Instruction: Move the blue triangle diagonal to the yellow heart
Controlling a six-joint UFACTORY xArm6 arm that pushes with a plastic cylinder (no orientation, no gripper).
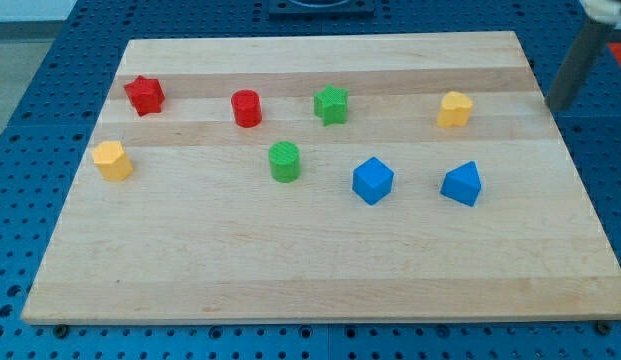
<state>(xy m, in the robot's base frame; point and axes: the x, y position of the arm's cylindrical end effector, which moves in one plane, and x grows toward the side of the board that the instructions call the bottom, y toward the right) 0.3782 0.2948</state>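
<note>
The blue triangle [462, 184] lies on the right part of the wooden board [310, 280]. The yellow heart [455, 109] lies just above it in the view, a short gap apart. My tip [557, 104] is at the board's right edge, to the right of the yellow heart and up and to the right of the blue triangle. It touches no block.
A blue cube [372, 181] sits left of the triangle. A green cylinder [284, 161], a green star [331, 104], a red cylinder [246, 108], a red star [145, 95] and a yellow hexagon [112, 160] lie across the middle and left.
</note>
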